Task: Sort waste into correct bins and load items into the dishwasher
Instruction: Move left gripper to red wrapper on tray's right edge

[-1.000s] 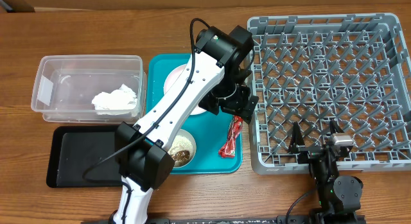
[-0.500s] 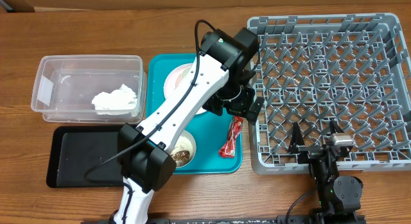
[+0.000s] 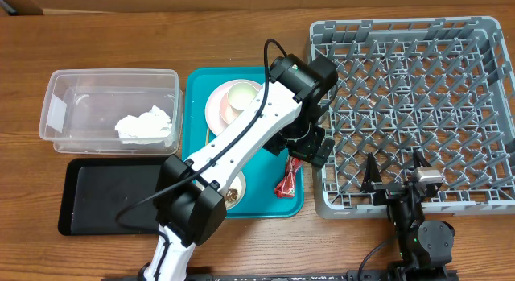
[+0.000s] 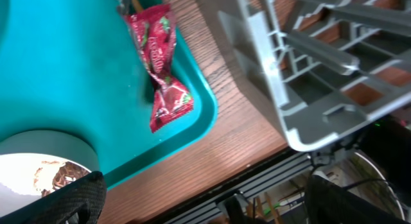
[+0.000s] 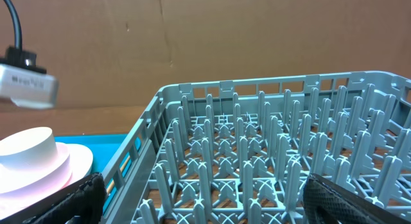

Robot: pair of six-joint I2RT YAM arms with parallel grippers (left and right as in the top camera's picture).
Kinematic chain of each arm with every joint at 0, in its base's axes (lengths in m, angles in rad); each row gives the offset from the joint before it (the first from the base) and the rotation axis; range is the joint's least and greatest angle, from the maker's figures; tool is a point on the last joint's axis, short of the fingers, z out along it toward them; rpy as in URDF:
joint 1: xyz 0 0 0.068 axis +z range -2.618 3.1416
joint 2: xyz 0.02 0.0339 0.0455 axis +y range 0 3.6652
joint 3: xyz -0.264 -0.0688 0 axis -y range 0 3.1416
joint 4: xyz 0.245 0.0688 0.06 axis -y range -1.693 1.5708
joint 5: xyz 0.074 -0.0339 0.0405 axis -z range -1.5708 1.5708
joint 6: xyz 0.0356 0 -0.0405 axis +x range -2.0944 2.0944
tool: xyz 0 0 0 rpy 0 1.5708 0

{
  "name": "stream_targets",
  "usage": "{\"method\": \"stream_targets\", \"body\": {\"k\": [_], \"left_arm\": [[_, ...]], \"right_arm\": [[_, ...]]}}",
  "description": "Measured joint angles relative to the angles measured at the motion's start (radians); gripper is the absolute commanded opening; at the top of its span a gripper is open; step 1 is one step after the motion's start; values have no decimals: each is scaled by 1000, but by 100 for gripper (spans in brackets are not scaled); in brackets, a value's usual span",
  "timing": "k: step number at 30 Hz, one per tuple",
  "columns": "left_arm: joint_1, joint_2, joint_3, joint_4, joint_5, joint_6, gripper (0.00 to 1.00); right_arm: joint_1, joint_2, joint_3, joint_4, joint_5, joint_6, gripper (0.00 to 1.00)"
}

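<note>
Wrapper pickup looks like the step in hand: the red wrapper lies at the teal tray's right edge, near the rack. The left claw is spread just beside it, so it should centre first, then pinch the narrow middle. The right claw is spread and holds nothing. Counted: one wrapper, one napkin in one clear tub, one black tray, one plate, one cup, two bowls

Wooden table, cardboard wall
</note>
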Motion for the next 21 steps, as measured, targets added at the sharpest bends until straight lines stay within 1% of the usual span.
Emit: {"method": "stream_targets", "body": {"k": [2,3,4,8,11,15,17,18,21], "left_arm": [[0,0,-25,14,-4,0,100],[0,0,-39,21,-7,0,97],[0,0,-52,27,-7,0,91],[0,0,-105,75,-15,-2,75],[0,0,-147,111,-18,-5,72],[0,0,-196,166,-19,-7,58],[0,0,-214,190,-19,-8,44],[0,0,-219,198,-21,-7,41],[0,0,-221,208,-34,-11,37]], "right_arm": [[0,0,0,0,0,0,100],[0,0,0,0,0,0,100],[0,0,0,0,0,0,100],[0,0,0,0,0,0,100],[0,0,0,0,0,0,100],[0,0,0,0,0,0,100],[0,0,0,0,0,1,100],[0,0,0,0,0,0,100],[0,0,0,0,0,0,100]]}}
